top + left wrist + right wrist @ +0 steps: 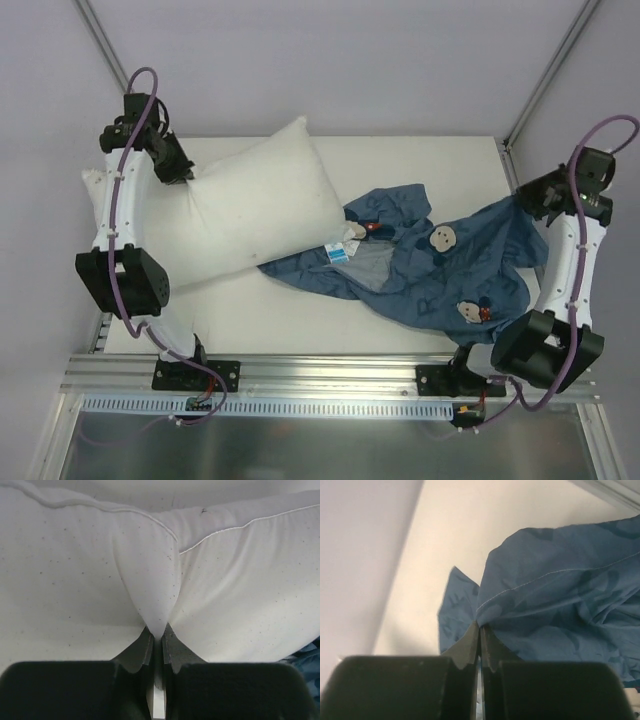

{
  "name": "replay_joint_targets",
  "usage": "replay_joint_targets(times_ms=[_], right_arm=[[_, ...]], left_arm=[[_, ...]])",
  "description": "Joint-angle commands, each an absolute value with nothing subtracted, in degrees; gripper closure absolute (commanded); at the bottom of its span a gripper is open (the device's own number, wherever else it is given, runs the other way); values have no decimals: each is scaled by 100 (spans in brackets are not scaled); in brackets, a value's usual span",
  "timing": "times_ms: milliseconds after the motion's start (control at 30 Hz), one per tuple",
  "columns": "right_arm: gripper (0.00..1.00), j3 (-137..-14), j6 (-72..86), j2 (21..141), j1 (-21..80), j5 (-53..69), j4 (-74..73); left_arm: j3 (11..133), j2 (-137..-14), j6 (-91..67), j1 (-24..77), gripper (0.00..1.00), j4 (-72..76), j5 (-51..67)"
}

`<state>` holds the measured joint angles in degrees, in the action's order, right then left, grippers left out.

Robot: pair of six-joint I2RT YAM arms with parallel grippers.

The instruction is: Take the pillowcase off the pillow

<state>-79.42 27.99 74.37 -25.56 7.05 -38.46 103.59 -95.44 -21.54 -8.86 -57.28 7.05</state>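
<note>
The white pillow [255,205] lies bare at the table's left, tilted, its small blue-and-white tag [338,252] at its right end. The blue pillowcase [440,265] with mouse faces lies crumpled to its right, off the pillow, only touching its right end. My left gripper [182,172] is shut on a pinch of the pillow's back edge. My right gripper [528,200] is shut on the pillowcase's hem [485,611] at the far right and holds that corner lifted.
The pale table [300,315] ends at a metal rail [330,368] near the arm bases. Grey walls with slanted frame posts [548,75] stand behind. The pillow's left end [92,190] shows left of the left arm.
</note>
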Motion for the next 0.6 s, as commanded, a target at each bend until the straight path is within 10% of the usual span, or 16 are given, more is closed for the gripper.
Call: replay_joint_targets(times_ms=[0,100,133,200,333,567], right_arm=[[99,-8200,2059,7506,-2145,290,-3797],[72,-8384,1410,7654,-1655,352,-4198],[35,-8498,1224,7716,-1531,308,-4410],[0,-8657,889,7787,-1119,90,-4901],[4,-7930,388,7254,-265,-675,-4966],[4,-6066,807,6715,1008,-844,-4746]], left_arm=[[10942,-9553,-2092,-493,100,-5458,563],[11100,-9712,-2109,-475,95,-5467,773],[11101,-9738,-2109,-475,86,-5467,834],[11066,-9747,-2092,-466,46,-5467,1063],[10811,-9388,-2004,-247,1,-5475,722],[9915,-8518,-1846,622,1,-5467,71]])
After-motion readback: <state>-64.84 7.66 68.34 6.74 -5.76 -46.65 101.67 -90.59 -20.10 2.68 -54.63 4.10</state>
